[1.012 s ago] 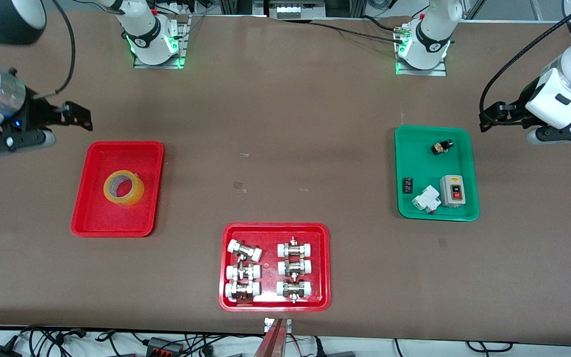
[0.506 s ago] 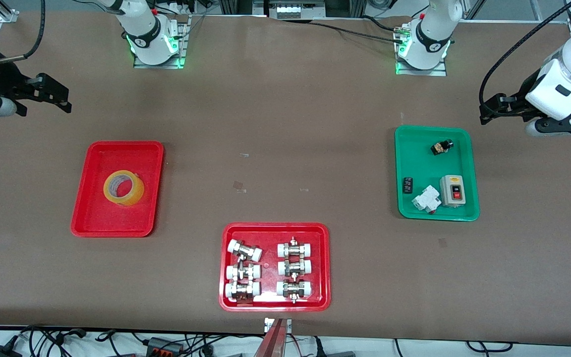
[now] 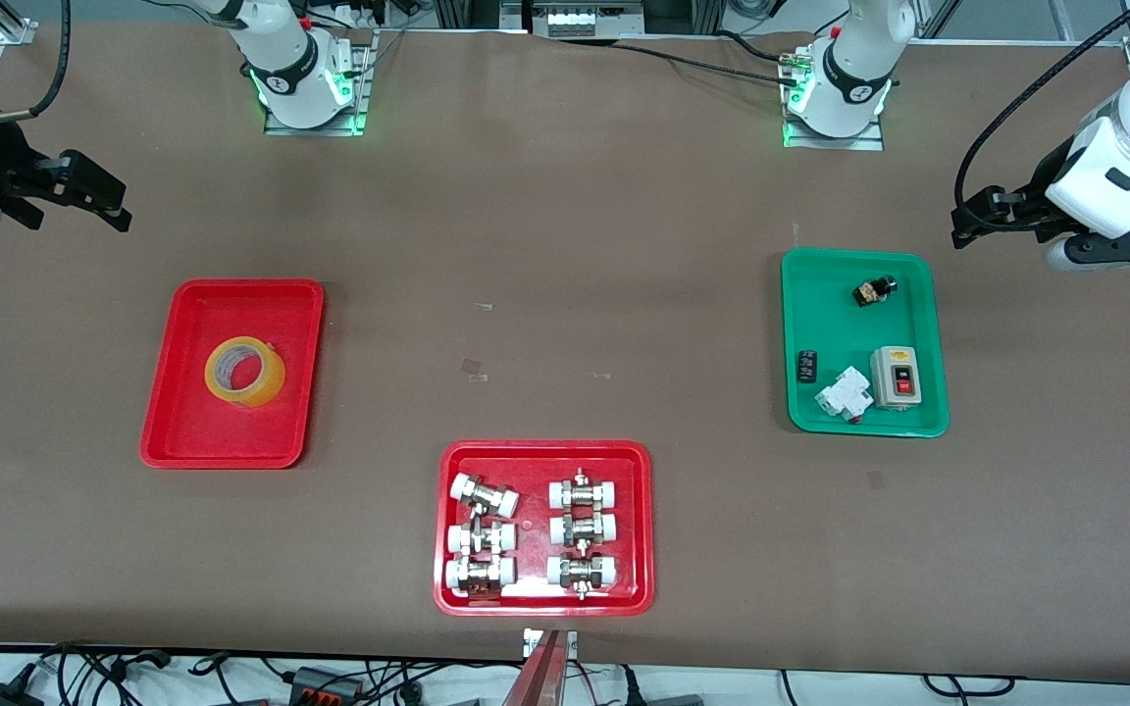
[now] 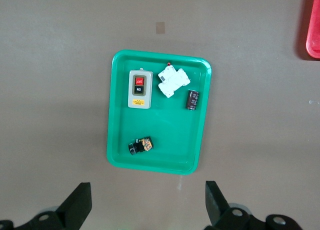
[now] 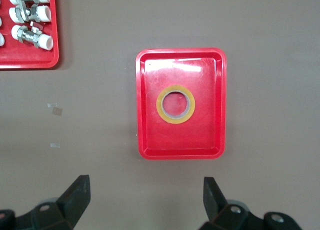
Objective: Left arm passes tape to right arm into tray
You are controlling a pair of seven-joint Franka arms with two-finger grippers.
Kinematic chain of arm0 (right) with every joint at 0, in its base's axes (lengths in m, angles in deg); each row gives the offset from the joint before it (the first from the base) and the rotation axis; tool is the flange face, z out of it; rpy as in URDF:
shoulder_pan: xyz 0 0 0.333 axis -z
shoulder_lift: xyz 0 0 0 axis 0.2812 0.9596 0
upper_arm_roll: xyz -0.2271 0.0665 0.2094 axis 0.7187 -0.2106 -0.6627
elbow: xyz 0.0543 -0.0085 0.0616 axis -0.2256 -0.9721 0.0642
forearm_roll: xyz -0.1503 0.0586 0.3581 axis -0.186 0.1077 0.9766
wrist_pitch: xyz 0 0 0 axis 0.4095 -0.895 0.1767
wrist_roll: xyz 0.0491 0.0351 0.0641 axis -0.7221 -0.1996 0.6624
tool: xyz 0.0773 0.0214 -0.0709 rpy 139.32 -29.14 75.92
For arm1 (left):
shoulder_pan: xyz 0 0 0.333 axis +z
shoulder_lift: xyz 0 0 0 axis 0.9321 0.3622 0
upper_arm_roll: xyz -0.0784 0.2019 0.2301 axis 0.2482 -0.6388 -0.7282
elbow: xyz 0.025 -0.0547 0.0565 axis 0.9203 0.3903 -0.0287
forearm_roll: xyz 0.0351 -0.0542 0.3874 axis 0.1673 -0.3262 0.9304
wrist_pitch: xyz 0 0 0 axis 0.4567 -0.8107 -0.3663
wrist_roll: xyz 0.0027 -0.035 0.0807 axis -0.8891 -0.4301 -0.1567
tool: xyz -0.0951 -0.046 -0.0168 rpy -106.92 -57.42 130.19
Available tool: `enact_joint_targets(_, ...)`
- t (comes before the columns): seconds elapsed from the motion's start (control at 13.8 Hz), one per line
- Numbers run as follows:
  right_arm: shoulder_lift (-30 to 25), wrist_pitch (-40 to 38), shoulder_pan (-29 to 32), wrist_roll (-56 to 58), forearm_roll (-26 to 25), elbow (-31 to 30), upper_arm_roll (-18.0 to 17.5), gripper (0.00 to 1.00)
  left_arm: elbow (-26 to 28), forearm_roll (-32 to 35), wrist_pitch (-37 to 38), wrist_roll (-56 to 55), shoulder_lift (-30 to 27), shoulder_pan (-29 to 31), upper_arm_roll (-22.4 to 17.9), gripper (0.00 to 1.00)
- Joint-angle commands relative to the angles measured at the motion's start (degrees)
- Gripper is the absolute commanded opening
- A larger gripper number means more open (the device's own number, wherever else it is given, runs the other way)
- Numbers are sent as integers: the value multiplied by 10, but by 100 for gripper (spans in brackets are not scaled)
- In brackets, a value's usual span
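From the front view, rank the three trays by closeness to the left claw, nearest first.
The left claw hangs open at its own end of the table.
1. Green tray, right by it, holding switch parts.
2. Red tray with metal fittings, mid-table, nearest the front camera.
3. Plain red tray holding the tape, toward the right arm's end.

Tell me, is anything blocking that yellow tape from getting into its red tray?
No. The tape already lies in the red tray, and both the right gripper and left gripper are open and off it.
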Motion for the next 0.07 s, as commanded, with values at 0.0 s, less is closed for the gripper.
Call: enact_joint_targets(0.0, -18, -5, 3, -10, -7, -18, -3, 100, -2, -9, -2, 17, -3, 8, 1, 100)
